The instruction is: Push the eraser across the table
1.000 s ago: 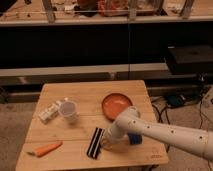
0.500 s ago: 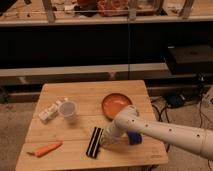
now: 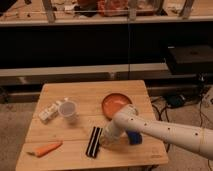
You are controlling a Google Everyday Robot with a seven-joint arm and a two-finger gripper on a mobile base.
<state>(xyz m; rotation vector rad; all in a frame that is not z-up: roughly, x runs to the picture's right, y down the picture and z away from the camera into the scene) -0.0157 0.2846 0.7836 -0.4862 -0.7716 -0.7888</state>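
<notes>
While leaning over table (image 3: pixel 75 92), my gripper (image 3: pixel 106 141) is sitting just right of eraser (image 3: pixel 93 142), finger state unclear. One eraser lying near front edge; one carrot (image 3: pixel 46 148), one cup (image 3: pixel 68 110), one plate (image 3: pixel 117 105). Bare planks lying between eraser and carrot.

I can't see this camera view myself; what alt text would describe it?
A white robot arm reaches over a small wooden table, its gripper beside a black eraser. Also on the table: a carrot, a clear cup, an orange plate and a blue piece.
</notes>
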